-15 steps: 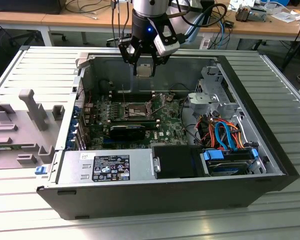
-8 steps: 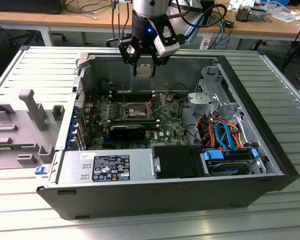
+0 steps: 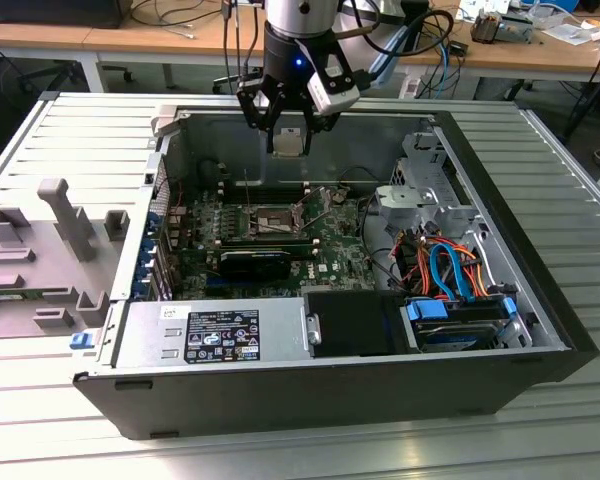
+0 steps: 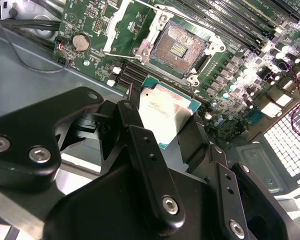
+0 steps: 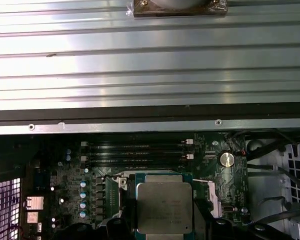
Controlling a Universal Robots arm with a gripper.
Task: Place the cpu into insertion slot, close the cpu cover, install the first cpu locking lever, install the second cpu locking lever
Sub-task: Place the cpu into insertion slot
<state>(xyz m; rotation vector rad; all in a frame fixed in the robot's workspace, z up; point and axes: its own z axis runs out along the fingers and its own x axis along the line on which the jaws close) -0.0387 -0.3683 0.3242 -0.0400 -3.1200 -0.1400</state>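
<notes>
We see the black gripper [image 3: 288,130] clamped around the small square silver-topped cpu [image 3: 288,144] at the exterior view's upper centre (hanging over the green motherboard [image 3: 335,242]), apart from the uncovered, metal-rimmed square insertion slot [image 3: 273,220].

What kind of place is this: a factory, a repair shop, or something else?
Most likely a robotics lab or test workshop. An opened desktop computer case lies on a ribbed metal table, cluttered wooden desks stand behind, and the gripper holds the cpu above the motherboard.
</notes>
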